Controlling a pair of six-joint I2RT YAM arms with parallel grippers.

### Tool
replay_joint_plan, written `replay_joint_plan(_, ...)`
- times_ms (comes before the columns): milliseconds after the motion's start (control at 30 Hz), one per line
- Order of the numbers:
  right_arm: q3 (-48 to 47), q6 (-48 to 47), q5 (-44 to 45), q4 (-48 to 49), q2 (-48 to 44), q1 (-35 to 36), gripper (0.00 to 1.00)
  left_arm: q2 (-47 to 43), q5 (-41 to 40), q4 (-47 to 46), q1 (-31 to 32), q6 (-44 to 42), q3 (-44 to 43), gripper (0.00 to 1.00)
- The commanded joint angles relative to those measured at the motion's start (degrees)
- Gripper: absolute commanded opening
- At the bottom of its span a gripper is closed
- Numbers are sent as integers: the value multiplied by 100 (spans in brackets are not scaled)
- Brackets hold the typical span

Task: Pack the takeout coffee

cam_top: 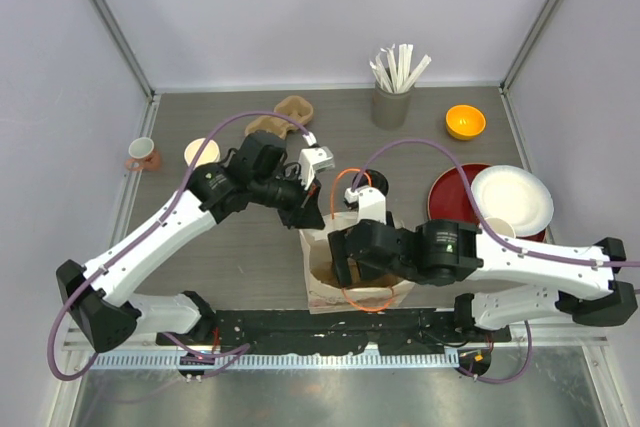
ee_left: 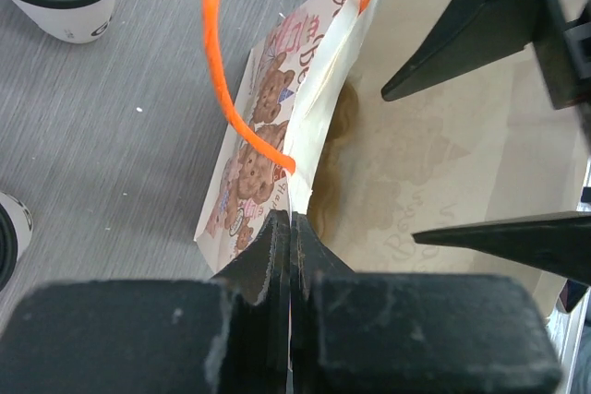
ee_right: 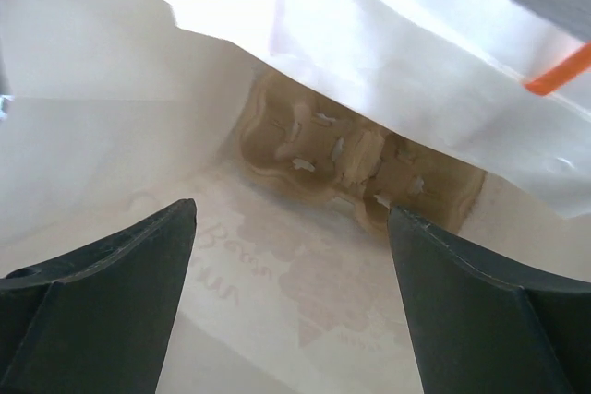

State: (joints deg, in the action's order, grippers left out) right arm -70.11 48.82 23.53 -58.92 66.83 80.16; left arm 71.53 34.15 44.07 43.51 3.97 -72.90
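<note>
Right end effector (ee_right: 291,211) down inside paper bag (ee_left: 268,108), jaws wide, nothing held, cup carrier (ee_right: 351,163) on bag floor below it. Left end effector (ee_left: 290,224) pinched flat on bag rim. Hold pinch firm so mouth doesn't flop, and mind orange handle (ee_left: 217,62). Takeout coffee (ee_left: 65,11) outside bag on surface (ee_left: 138,163). Looks upright imo: black lid up, long axis vertical.

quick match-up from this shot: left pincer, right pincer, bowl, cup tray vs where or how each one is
1 left pincer
2 right pincer
3 bowl
4 cup tray

a open, inside the bag
b orange, back right
c brown, deep in the bag
d shut on the bag's rim

Pairs: 1-d, 2-a, 3-b, 4-c
</note>
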Motion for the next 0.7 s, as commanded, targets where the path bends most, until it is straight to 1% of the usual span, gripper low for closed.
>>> replay_joint_plan(0,-512,-293,310,204,-293,43,90,107,-40,295,18,-177,-154,0)
replay_joint_plan(67,-627,-373,284,275,-398,43,90,107,-40,295,17,-177,-128,0)
replay_joint_plan(200,-566,-469,161,529,-898,52,91,116,-84,172,18,-63,-92,0)
replay_joint_plan(367,-732,-513,231,767,-1426,44,90,169,-110,119,17,-36,-145,0)
replay_joint_plan(533,-908,-978,73,1706,-1874,44,91,169,-128,189,18,-63,-172,0)
replay_joint_plan(567,-943,-1058,38,1969,-1910,44,92,143,-154,215,9,-89,-180,0)
replay_joint_plan(633,-1119,-1321,107,2138,-1919,44,93,107,-163,294,18,-115,-163,0)
replay_joint_plan(667,-1206,-1418,186,2226,-1884,44,96,81,-154,303,18,-124,-145,0)
